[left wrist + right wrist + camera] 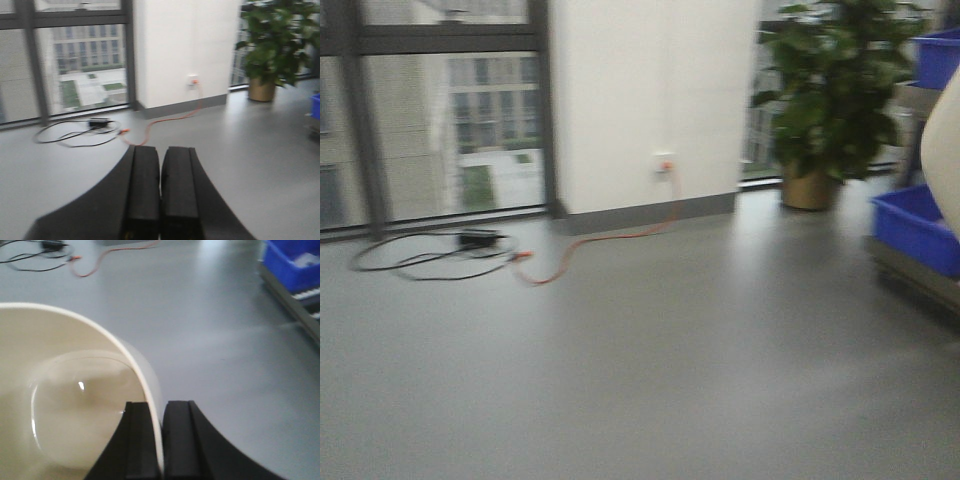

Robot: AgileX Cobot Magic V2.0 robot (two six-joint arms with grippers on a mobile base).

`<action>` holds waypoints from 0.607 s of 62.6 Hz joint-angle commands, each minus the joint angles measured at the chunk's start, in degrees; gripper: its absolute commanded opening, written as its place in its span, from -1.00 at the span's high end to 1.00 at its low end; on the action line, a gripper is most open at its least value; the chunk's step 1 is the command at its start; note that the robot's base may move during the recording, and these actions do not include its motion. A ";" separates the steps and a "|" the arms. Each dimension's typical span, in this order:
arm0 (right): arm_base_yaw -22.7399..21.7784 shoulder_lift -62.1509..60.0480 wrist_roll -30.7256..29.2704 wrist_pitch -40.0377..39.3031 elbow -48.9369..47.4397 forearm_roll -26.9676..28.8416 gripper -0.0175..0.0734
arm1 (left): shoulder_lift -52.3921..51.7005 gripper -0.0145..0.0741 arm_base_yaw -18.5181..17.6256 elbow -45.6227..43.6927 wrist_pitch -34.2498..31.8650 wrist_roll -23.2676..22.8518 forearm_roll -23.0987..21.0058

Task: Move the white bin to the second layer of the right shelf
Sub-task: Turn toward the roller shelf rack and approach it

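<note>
Black fingers [140, 440] of the right pincer [163, 412] fill the bottom of the right wrist view, clamped on the thin rim wall of the white bin [65, 405], one finger inside the tub and one outside. The bin's open, empty body spreads away to the left of that grip, and in the front view only a cream sliver of it [945, 160] shows at the right edge. The left pincer [160, 152] has its fingers pressed together on nothing and faces the window wall, so it seems to have no part in the carry. The right shelf [290, 297] lies ahead and to the right of the bin, well apart from it, with bare grey floor [210, 340] between. A blue crate [292, 262] sits on a roller level there, and a strip of white rollers shows beside it. Which of these levels is the second layer I cannot tell. Since the tub hangs on the side of the grip away from the rack, the approach likely calls for a turn to the right first.
</note>
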 commanded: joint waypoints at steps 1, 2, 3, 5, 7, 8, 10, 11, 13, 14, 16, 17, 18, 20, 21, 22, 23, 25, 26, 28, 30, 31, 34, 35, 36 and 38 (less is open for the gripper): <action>-0.30 0.22 -0.06 -5.32 -1.86 0.23 0.51 | -0.83 0.48 -0.01 1.65 -4.76 -0.30 -0.43; -0.30 0.22 -0.06 -5.32 -1.86 0.23 0.51 | -0.83 0.48 -0.01 1.65 -4.76 -0.30 -0.43; -0.30 0.22 -0.06 -5.32 -1.86 0.23 0.51 | -0.83 0.48 -0.01 1.65 -4.76 -0.30 -0.43; -0.30 0.22 -0.06 -5.32 -1.86 0.23 0.51 | -0.83 0.48 -0.01 1.65 -4.76 -0.30 -0.43; -0.30 0.22 -0.06 -5.32 -1.86 0.23 0.51 | -0.83 0.48 -0.01 1.65 -4.76 -0.30 -0.43; -0.30 0.22 -0.06 -5.32 -1.86 0.23 0.51 | -0.83 0.48 -0.01 1.65 -4.76 -0.30 -0.43; -0.30 0.22 -0.06 -5.32 -1.86 0.23 0.51 | -0.83 0.48 -0.01 1.65 -4.76 -0.30 -0.43; -0.30 0.22 -0.06 -5.32 -1.86 0.23 0.51 | -0.83 0.48 -0.01 1.65 -4.76 -0.30 -0.43; -0.30 0.22 -0.06 -5.32 -1.86 0.23 0.51 | -0.83 0.48 -0.01 1.65 -4.76 -0.30 -0.43; -0.30 0.22 -0.06 -5.32 -1.86 0.23 0.51 | -0.83 0.48 -0.01 1.65 -4.76 -0.30 -0.43; -0.30 0.22 -0.06 -5.32 -1.86 0.23 0.51 | -0.83 0.48 -0.01 1.65 -4.76 -0.30 -0.43; -0.30 0.22 -0.06 -5.32 -1.86 0.23 0.51 | -0.83 0.48 -0.01 1.65 -4.76 -0.30 -0.43; -0.30 0.22 -0.06 -5.32 -1.86 0.23 0.51 | -0.83 0.48 -0.01 1.65 -4.76 -0.30 -0.43; -0.30 0.22 -0.06 -5.32 -1.86 0.23 0.51 | -0.83 0.48 -0.01 1.65 -4.76 -0.30 -0.43; -0.30 0.22 -0.06 -5.32 -1.86 0.23 0.51 | -0.83 0.48 -0.01 1.65 -4.76 -0.30 -0.43; -0.30 0.22 -0.06 -5.32 -1.86 0.23 0.51 | -0.83 0.48 -0.01 1.65 -4.76 -0.30 -0.43; -0.30 0.22 -0.06 -5.32 -1.86 0.23 0.51 | -0.83 0.48 -0.01 1.65 -4.76 -0.30 -0.43; -0.30 0.22 -0.06 -5.32 -1.86 0.23 0.51 | -0.83 0.48 -0.01 1.65 -4.76 -0.30 -0.43; -0.30 0.22 -0.06 -5.32 -1.86 0.23 0.51 | -0.83 0.48 -0.01 1.65 -4.76 -0.30 -0.43; -0.30 0.22 -0.06 -5.32 -1.86 0.23 0.51 | -0.83 0.48 -0.01 1.65 -4.76 -0.30 -0.43; -0.30 0.22 -0.06 -5.32 -1.86 0.23 0.51 | -0.83 0.48 -0.01 1.65 -4.76 -0.30 -0.43; -0.30 0.22 -0.06 -5.32 -1.86 0.23 0.51 | -0.83 0.48 -0.01 1.65 -4.76 -0.30 -0.43; -0.30 0.22 -0.06 -5.32 -1.86 0.23 0.51 | -0.83 0.48 -0.01 1.65 -4.76 -0.30 -0.43; -0.30 0.22 -0.06 -5.32 -1.86 0.23 0.51 | -0.83 0.48 -0.01 1.65 -4.76 -0.30 -0.43; -0.30 0.22 -0.06 -5.32 -1.86 0.23 0.51 | -0.83 0.48 -0.01 1.65 -4.76 -0.30 -0.43; -0.30 0.22 -0.06 -5.32 -1.86 0.23 0.51 | -0.83 0.48 -0.01 1.65 -4.76 -0.30 -0.43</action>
